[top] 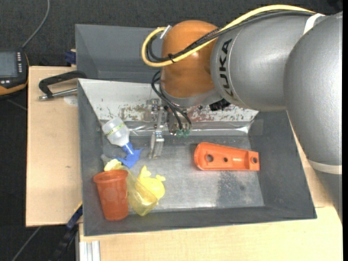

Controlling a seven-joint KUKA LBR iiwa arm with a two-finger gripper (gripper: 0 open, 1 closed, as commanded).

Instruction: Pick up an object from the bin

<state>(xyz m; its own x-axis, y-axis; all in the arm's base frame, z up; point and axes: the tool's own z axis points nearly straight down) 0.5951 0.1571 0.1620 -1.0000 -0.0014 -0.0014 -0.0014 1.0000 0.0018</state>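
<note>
Near corner: an orange cup (112, 194) stands touching a yellow crumpled wrapper (145, 190).
Mid-floor: an orange flat bracket (225, 157) lies alone, probably the cleanest pick.
Gripper (157, 143): low over bare bin (283, 200) floor, just beside a blue piece (129, 155) and a clear bottle (115, 131); whether it is wide or narrow cannot be told.
Advice: centre over one thing before descending.

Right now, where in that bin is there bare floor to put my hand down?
The bare floor lies between the orange bracket and the near wall. The left corner is crowded: orange cup, yellow wad, blue piece.
</note>
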